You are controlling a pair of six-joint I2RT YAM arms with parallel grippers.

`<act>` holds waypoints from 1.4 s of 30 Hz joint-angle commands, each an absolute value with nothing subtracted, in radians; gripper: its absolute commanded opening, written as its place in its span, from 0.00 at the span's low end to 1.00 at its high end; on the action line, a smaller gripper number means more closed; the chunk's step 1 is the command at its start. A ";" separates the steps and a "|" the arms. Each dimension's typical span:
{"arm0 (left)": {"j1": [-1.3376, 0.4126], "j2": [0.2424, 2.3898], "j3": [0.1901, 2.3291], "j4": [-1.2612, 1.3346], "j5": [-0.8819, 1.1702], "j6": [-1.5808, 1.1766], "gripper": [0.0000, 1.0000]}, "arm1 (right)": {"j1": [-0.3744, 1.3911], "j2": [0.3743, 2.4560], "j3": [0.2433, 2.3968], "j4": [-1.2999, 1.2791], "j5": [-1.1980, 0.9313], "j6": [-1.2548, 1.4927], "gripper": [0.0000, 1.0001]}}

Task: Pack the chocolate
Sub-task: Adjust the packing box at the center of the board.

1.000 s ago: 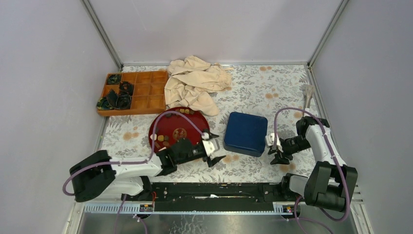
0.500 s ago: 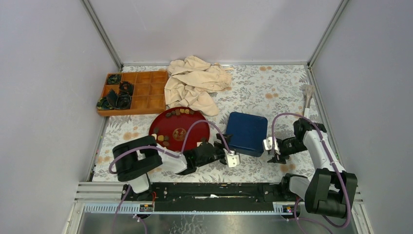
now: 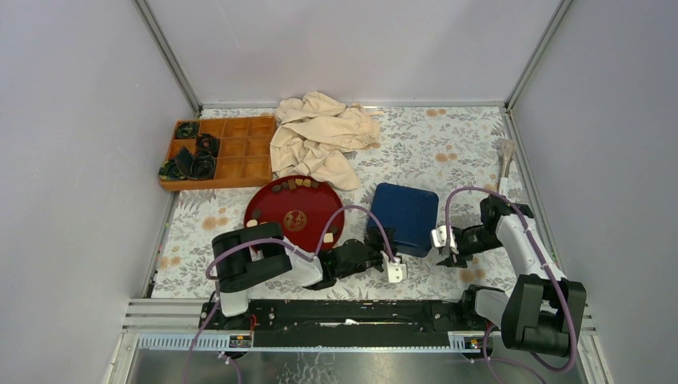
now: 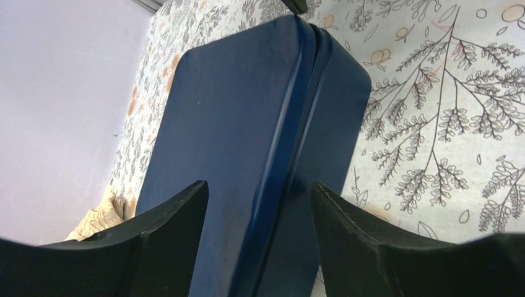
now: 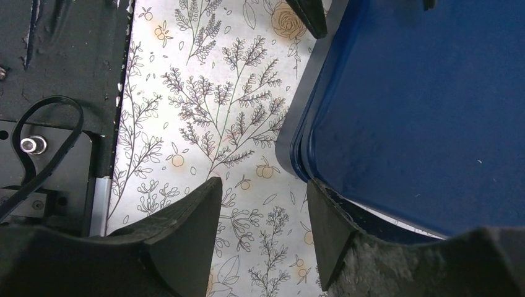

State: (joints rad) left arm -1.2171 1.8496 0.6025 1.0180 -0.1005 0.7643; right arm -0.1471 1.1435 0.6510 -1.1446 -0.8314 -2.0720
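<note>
Blue box: left hand at its 7 o'clock, right hand at 4, both spread wide, empty. Lopsided push may skid it.

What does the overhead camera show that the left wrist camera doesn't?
Only overhead: the round red plate carrying small brown and cream chocolate pieces, and the orange wooden compartment tray. Only the left wrist: the lid seam along the dark blue rectangular box, seen close up inside the open left claw. Both: that blue box on the floral tablecloth.
</note>
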 commanded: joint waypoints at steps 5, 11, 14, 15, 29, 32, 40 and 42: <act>-1.230 1.875 0.659 1.108 -0.119 0.792 0.62 | -0.116 1.106 0.642 -1.151 -0.861 -2.299 0.60; -1.230 1.879 0.671 1.095 -0.110 0.796 0.50 | -0.098 1.100 0.637 -1.148 -0.853 -2.295 0.60; -1.230 1.876 0.675 1.086 -0.108 0.791 0.42 | -0.076 1.104 0.630 -1.110 -0.836 -2.247 0.60; -1.230 1.875 0.675 1.086 -0.106 0.790 0.41 | -0.069 1.103 0.627 -1.097 -0.828 -2.235 0.60; -1.230 1.854 0.678 1.057 -0.094 0.776 0.24 | -0.038 1.065 0.626 -1.051 -0.744 -2.155 0.58; -1.230 1.854 0.683 1.047 -0.093 0.775 0.23 | -0.038 1.033 0.645 -1.097 -0.762 -2.195 0.60; -1.229 1.836 0.696 1.005 -0.114 0.711 0.23 | -0.036 0.984 0.616 -1.154 -0.776 -2.388 0.72; -1.228 1.831 0.703 0.986 -0.118 0.692 0.22 | -0.035 0.969 0.598 -1.120 -0.768 -2.376 0.73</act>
State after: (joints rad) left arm -1.2278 1.8683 0.6704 0.9771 -0.0944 0.7479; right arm -0.0456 0.9997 0.6117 -1.1080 -0.7502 -2.0750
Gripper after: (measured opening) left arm 0.249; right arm 0.721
